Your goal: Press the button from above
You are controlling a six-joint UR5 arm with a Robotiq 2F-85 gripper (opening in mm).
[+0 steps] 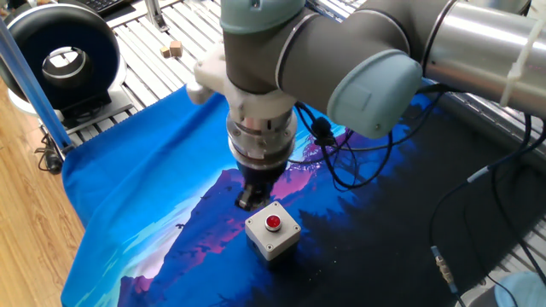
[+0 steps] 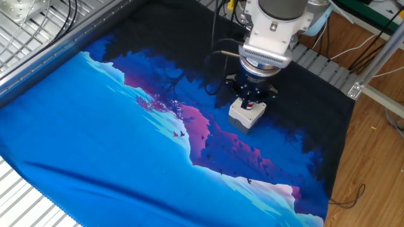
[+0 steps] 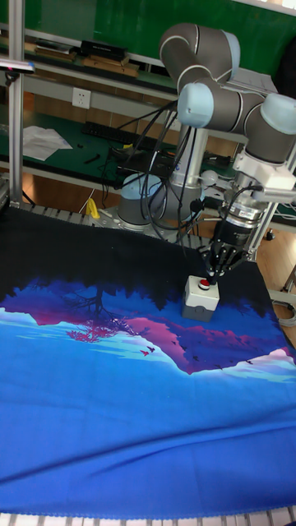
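Button [image 1: 272, 223] shows clearly here; jaws hide it in the other fixed view.

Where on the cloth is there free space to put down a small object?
The wide blue part of the cloth is bare, from the pink mountains to the cloth's near edge. It is crowded around the grey box, where the gripper hangs over the button.

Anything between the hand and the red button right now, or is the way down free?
Nothing sits between them. In the tall fixed view the hand tapers down just above the button, with no object in the gap. One fixed view shows the button uncovered.
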